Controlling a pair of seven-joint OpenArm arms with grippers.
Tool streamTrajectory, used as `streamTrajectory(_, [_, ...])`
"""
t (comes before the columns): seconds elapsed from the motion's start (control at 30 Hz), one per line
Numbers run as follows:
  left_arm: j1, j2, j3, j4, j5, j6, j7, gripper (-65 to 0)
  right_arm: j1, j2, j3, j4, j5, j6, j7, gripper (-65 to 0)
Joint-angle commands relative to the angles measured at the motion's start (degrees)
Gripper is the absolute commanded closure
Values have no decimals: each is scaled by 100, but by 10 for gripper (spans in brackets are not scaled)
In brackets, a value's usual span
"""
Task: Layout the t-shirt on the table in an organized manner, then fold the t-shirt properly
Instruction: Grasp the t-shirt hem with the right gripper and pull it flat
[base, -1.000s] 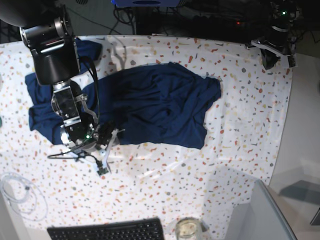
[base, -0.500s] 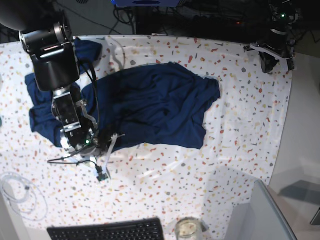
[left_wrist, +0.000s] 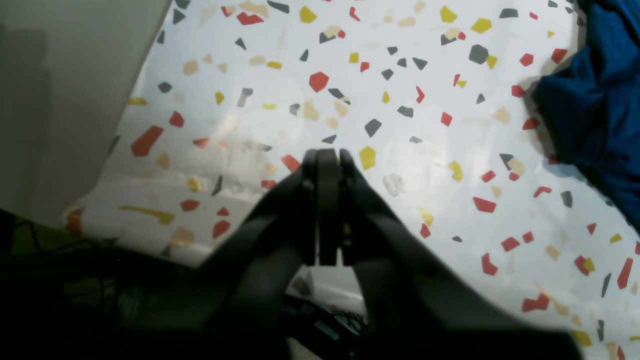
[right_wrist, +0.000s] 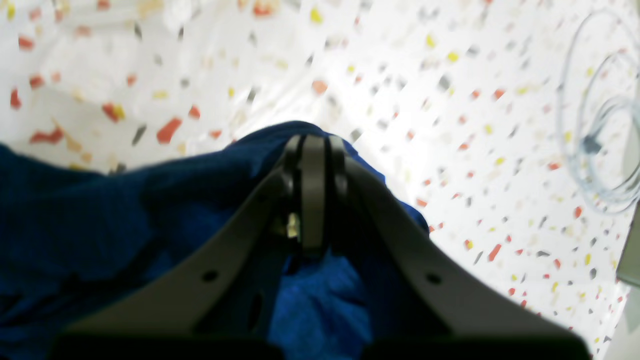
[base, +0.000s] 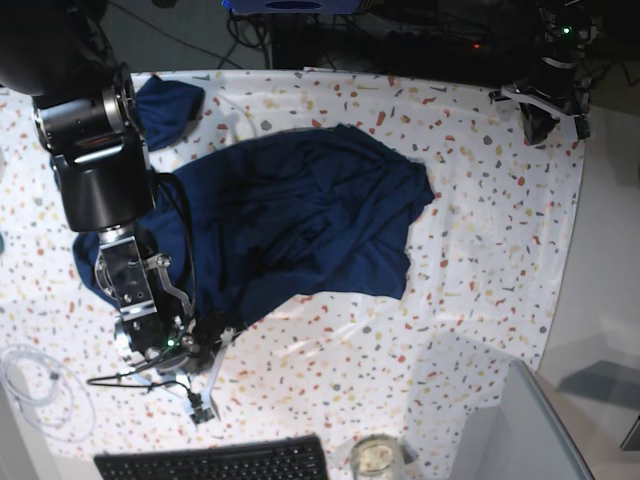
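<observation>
The dark navy t-shirt (base: 300, 215) lies crumpled across the middle of the speckled table (base: 480, 260), with one sleeve bunched at the back left. Its front left edge is drawn out toward the near side. My right gripper (base: 205, 338) is shut on that edge; in the right wrist view its fingertips (right_wrist: 312, 147) pinch a fold of the t-shirt (right_wrist: 100, 215) just above the table (right_wrist: 350, 60). At the back right corner my left gripper (base: 548, 112) hovers, and its wrist view shows the gripper (left_wrist: 325, 157) shut on nothing, the t-shirt (left_wrist: 595, 110) off to its right.
A black keyboard (base: 215, 462) and a glass jar (base: 375, 458) sit at the front edge. A coiled white cable (base: 35, 385) lies front left, seen also in the right wrist view as a cable (right_wrist: 600, 125). A grey box (base: 520, 430) stands front right. Dark equipment lines the back.
My right gripper has shut on the shirt's front left edge and pulled it toward the near side of the table, stretching the fabric. The left arm has stayed in its corner.
</observation>
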Motion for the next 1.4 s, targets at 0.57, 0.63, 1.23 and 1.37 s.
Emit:
streamTrajectory(0.57, [-696,-167,1373,608,-1,9,-128,-642,-405,35,27,1253,-19,-57,-371,-2])
streamTrajectory(0.63, [-898,-167,1548,406,-1,9,-128,-615,-484,44,27,1500,-19,-57,-459,-2])
streamTrajectory(1.23, [-1224,-176,2129,-148,-36,9,619,0,-607,184,27,1649,-19,-48,-547,-2])
streamTrajectory(1.37, [-1013,-263,1926,512,-36,9,944,0,-678,184,27,1658,-19,-48,-538,-2])
